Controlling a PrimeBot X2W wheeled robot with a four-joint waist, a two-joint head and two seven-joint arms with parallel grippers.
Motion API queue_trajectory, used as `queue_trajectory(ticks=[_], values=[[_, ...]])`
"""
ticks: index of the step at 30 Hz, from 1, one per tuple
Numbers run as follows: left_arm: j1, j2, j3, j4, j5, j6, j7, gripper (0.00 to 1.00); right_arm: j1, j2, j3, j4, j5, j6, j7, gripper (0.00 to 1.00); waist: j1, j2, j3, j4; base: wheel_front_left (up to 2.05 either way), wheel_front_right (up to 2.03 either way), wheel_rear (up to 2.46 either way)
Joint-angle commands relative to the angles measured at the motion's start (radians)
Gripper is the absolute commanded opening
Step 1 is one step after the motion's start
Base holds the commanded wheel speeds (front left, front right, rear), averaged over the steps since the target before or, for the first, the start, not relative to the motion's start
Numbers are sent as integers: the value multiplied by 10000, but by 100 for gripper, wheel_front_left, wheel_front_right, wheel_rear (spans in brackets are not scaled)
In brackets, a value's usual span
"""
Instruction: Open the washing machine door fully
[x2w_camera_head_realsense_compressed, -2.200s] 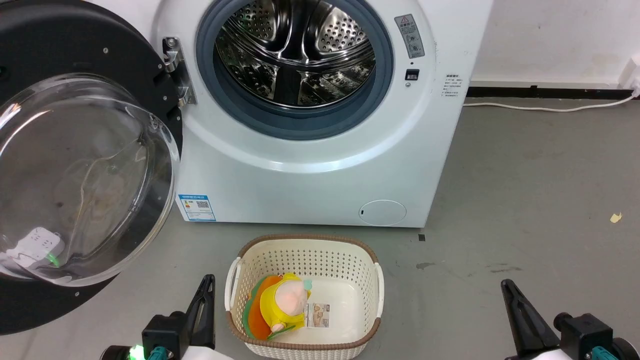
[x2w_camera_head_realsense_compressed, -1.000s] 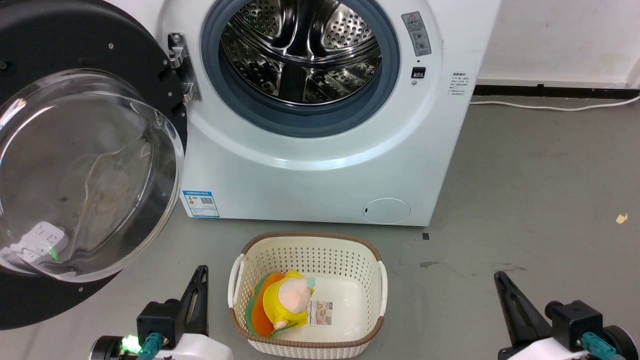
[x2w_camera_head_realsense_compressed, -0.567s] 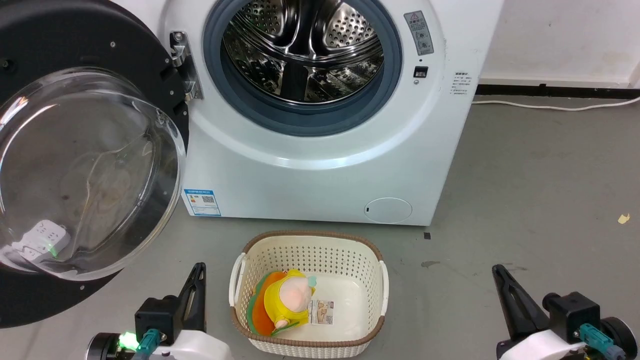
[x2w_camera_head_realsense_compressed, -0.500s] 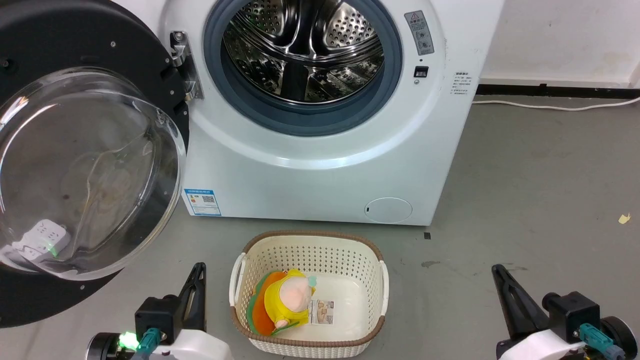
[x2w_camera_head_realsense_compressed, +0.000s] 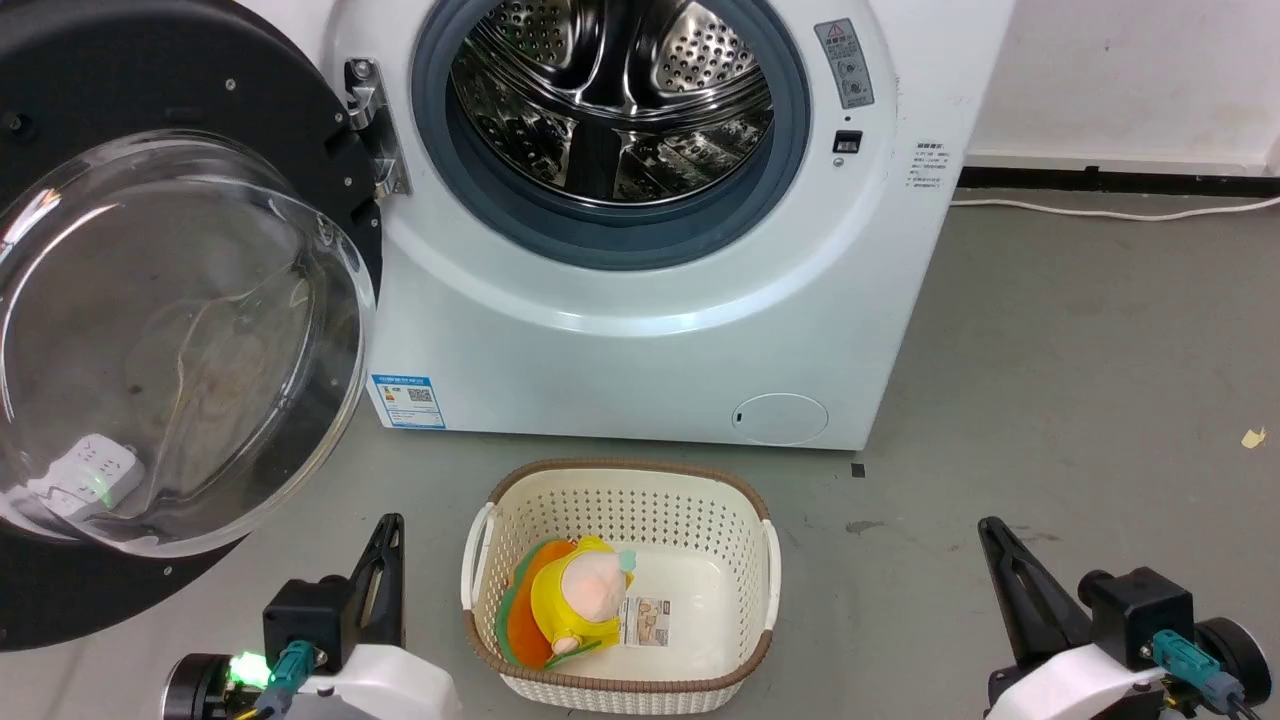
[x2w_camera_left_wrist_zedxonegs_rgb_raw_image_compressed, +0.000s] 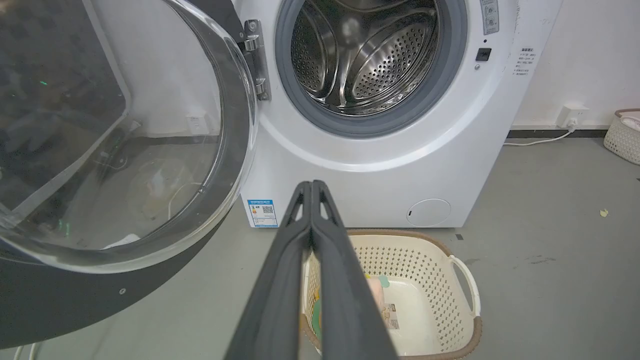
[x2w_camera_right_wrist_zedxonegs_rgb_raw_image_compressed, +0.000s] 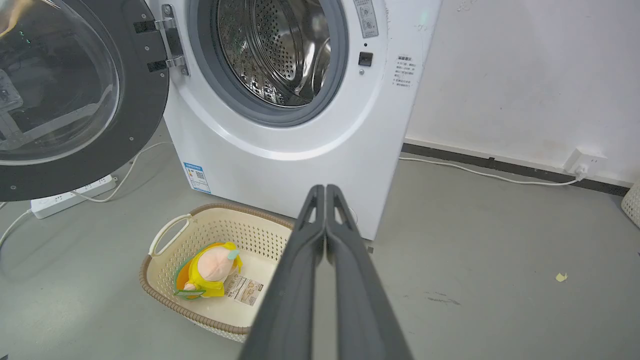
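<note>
Hovering clear of the wide-swung washing machine door (x2w_camera_head_realsense_compressed: 170, 330), left gripper (x2w_camera_head_realsense_compressed: 390, 525) and right gripper (x2w_camera_head_realsense_compressed: 986, 527) — jaws pressed together — likely need only a last nudge.

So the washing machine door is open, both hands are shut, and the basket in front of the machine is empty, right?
Not empty: the basket holds a yellow plush toy, as the head view shows. The rest stands.
</note>
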Motion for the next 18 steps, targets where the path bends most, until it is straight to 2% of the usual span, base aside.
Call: queue_trajectory(ticks=[1, 18], values=[[-108, -68, 44, -82, 120, -43, 73, 0, -145, 44, 32, -89, -72, 7, 93, 0, 0, 0, 4, 8, 0, 0, 0], [-192, -144, 236, -245, 304, -134, 400, 0, -296, 50, 106, -219, -143, 8, 404, 0, 0, 0, 39, 66, 0, 0, 0]])
